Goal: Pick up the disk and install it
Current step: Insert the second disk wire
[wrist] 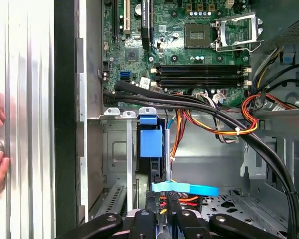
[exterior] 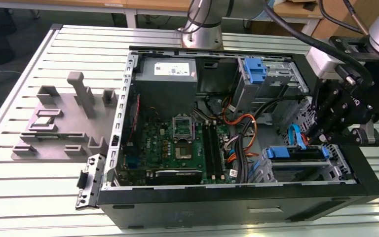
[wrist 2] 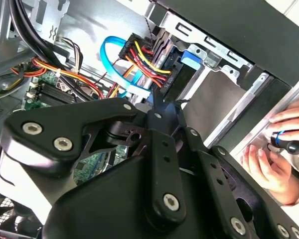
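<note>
Black metal makes up the big open computer case (exterior: pixel 242 200), which lies on its side on a silver ribbed table (exterior: pixel 18 197). The claw (exterior: pixel 327 138) hangs over the case at the exterior view's right, just above the drive cage (exterior: pixel 337 165) in the corner near the front. The green board (exterior: pixel 176 143) with its chip socket lies well off to the side of the claw, and the grey power box (exterior: pixel 170 71) sits far from it, at the back of the case. A lone blue bracket (exterior: pixel 255 69) stands in the upper bay, away from the claw. The disk (exterior: pixel 298 154) sits in the cage right under the claw, standing on its edge with its blue carrier showing. In the first wrist view the disk (wrist: pixel 150 144) is straight ahead of the claw (wrist: pixel 162 219), with red, yellow and black wires (wrist: pixel 177 199) plugged in at its end and a flat blue cable (wrist: pixel 187 188) beside them. The claw is slightly open, not gripping anything. A person's hand (wrist 2: pixel 276 162) rests on the table just past the case wall.
</note>
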You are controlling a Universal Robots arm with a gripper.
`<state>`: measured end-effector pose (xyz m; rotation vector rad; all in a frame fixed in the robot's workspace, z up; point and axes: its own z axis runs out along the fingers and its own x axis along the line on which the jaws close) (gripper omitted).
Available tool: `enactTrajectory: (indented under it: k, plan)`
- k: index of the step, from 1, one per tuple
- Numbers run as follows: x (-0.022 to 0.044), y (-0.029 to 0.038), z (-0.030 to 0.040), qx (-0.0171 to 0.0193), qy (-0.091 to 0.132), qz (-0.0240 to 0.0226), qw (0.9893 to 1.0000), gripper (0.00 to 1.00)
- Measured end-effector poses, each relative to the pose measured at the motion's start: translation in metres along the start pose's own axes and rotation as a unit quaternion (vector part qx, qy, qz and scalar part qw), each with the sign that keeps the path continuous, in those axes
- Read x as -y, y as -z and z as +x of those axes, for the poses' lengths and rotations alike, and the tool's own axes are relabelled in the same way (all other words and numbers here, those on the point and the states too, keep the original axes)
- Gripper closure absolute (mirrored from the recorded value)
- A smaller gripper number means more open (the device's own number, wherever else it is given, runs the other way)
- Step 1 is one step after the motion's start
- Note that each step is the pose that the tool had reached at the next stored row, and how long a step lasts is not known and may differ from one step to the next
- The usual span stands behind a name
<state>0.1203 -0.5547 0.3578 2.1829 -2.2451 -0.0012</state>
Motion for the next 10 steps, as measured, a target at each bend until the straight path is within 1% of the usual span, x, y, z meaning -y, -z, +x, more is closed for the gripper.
enactTrajectory:
  k: [10]
  plan:
    - [0.0000,0.0001,0.0000,0.0002,0.000,0.0000,1.0000,0.76]
